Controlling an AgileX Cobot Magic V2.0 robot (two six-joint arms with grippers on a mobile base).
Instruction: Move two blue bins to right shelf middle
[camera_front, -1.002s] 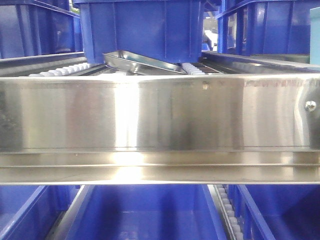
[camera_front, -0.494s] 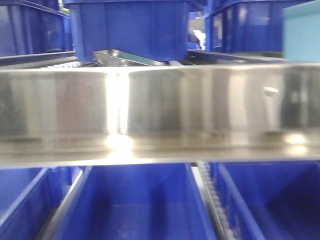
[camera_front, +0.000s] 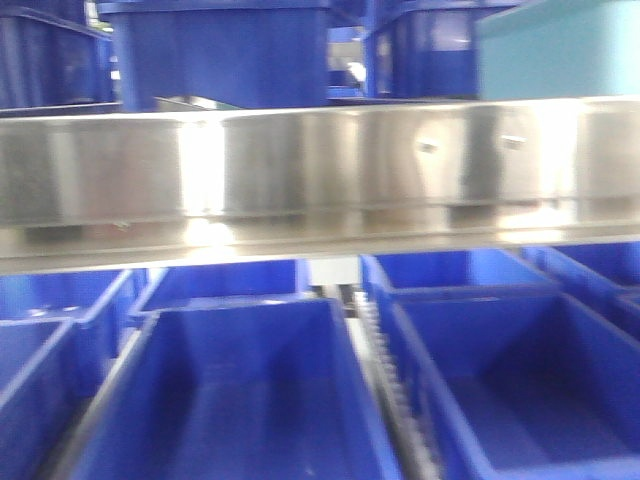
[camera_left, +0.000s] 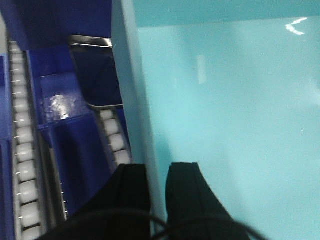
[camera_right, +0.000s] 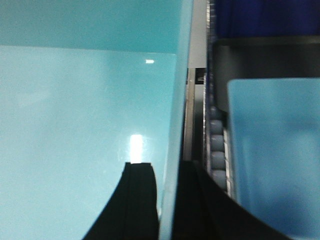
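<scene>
A light blue bin (camera_front: 555, 50) shows at the top right of the front view, above the steel shelf rail (camera_front: 320, 165). In the left wrist view my left gripper (camera_left: 157, 172) is shut on this bin's left wall (camera_left: 127, 100), one black finger outside and one inside. On the opposite side, my right gripper (camera_right: 167, 172) is shut on the right wall (camera_right: 177, 115) in the same way. The bin's inside (camera_left: 230, 125) is bare. A second light blue bin (camera_right: 275, 160) sits to the right in the right wrist view.
Dark blue bins (camera_front: 225, 400) (camera_front: 500, 380) fill the shelf level below the rail, and more (camera_front: 215, 50) stand above it. White roller tracks (camera_left: 22, 150) (camera_right: 217, 145) run beside the held bin. A steel tray (camera_left: 95, 75) lies to its left.
The front view has slid sideways and risen: the rail sits higher in frame, the lower bins show more, and more of the light blue bin shows at top right.
</scene>
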